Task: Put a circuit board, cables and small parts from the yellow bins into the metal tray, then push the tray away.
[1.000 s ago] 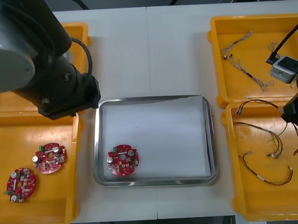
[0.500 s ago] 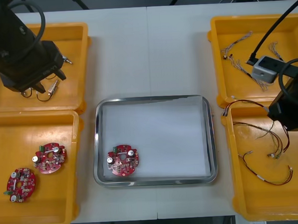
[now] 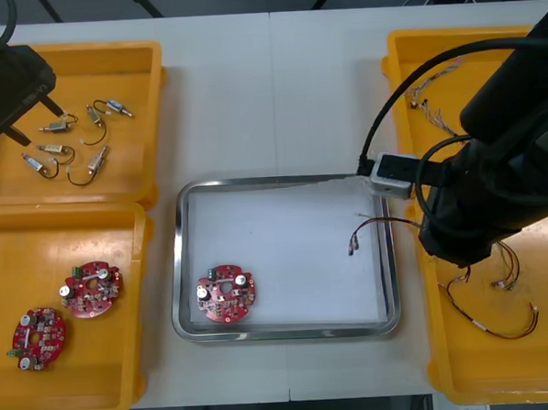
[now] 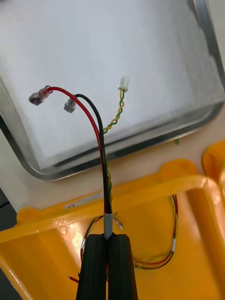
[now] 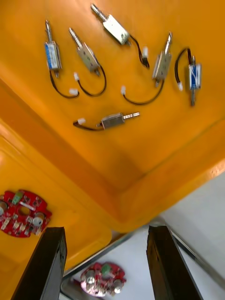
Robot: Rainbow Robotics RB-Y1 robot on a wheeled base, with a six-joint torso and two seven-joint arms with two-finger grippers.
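Note:
My right gripper [image 4: 108, 236] is shut on a red and yellow cable [image 4: 101, 136] that also has a black lead. It hangs over the near right yellow bin [image 4: 154, 192], and the cable's free ends [image 3: 354, 247] reach over the right rim of the metal tray [image 3: 384, 254]. The tray is white inside and holds one round red circuit board [image 3: 226, 293] near its front left. My left gripper [image 5: 105, 228] is open and holds nothing. It hovers at the edge of the far left bin [image 3: 150, 110], near several small metal parts [image 5: 112, 121].
Two more circuit boards [image 3: 92, 289] lie in the near left bin [image 3: 140, 359]. The far right bin [image 3: 407, 115] holds thin twisted cables [image 3: 444, 118]. More red and yellow cables [image 3: 500, 317] lie in the near right bin. The right arm [image 3: 494, 184] covers much of the right bins.
The right arm swung left from the near right bin, carrying the cable's ends over the tray's rim. The left arm drew back to the far left corner, uncovering the small metal parts.

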